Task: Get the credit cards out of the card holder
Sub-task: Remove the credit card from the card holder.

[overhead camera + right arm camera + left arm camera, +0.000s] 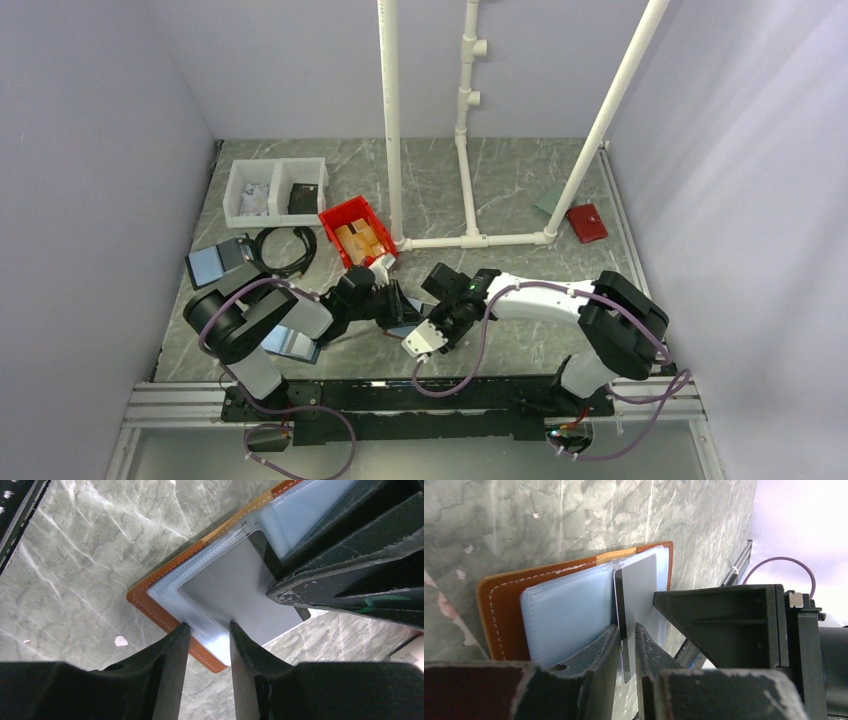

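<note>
Brown leather bifold card holder (pixel 504 610) open on marble worktop (pixel 524 525), near centre, mostly hidden in top view. My left hand (pixel 626 627) slightly spread astride thin grey card (pixel 639 590); right hand (pixel 207 627) spread over holder's edge.

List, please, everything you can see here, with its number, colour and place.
card holder: 1, brown, open, centre
card: 1, pale grey, in the holder
white bin: 1, two compartments, far left
red bin: 1, beside white bin
cable: 1, black, coiled, left
folders: 2, dark blue-edged, left
wallet: 1, red, far right
pipes: several, white, far side
table: 1, grey-green marble
left fingers: 2, black, astride the card
right fingers: 2, black, at holder's edge
</note>
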Robot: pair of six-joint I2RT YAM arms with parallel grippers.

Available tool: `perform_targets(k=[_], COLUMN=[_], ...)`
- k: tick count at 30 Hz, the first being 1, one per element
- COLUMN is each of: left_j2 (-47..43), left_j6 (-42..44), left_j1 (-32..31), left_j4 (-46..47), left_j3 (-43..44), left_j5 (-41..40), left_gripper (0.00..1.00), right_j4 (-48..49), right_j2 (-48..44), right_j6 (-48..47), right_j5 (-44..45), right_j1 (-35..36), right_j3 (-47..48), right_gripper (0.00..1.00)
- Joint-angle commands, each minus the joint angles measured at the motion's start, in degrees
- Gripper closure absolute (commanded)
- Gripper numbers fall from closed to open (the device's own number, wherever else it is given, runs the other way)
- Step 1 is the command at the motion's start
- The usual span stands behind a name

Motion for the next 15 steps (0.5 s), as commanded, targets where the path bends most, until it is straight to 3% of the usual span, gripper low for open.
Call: perform_targets(k=[1, 5, 9, 15], left_j2=[3.1, 3.5, 2.5, -0.8], left_j6=[-1.3, -1.6, -1.2, 0.9], left_j1=[-0.8, -0.6, -0.3, 0.3], left_j4=[5.2, 6.0, 4.9, -1.3], left_j3=[-1.0, -1.2, -1.7, -2.3], left_j5=[1.7, 1.6, 0.9, -1.1], left_gripper=[0.77, 0.82, 1.0, 1.0], right_j4=[-0.9, -1.4, -2.2, -4.0], right_j2=[5.0, 5.1, 5.2, 3.8], right_j6=[0.4, 0.4, 0.6, 0.3], right_j5=[-3.6, -4.4, -4.8, -7.3], right_j1=[1.3, 1.3, 1.3, -0.4], right_j3=[-3.8, -3.6, -3.0, -2.2], right_gripper=[0.6, 0.59, 0.62, 0.6])
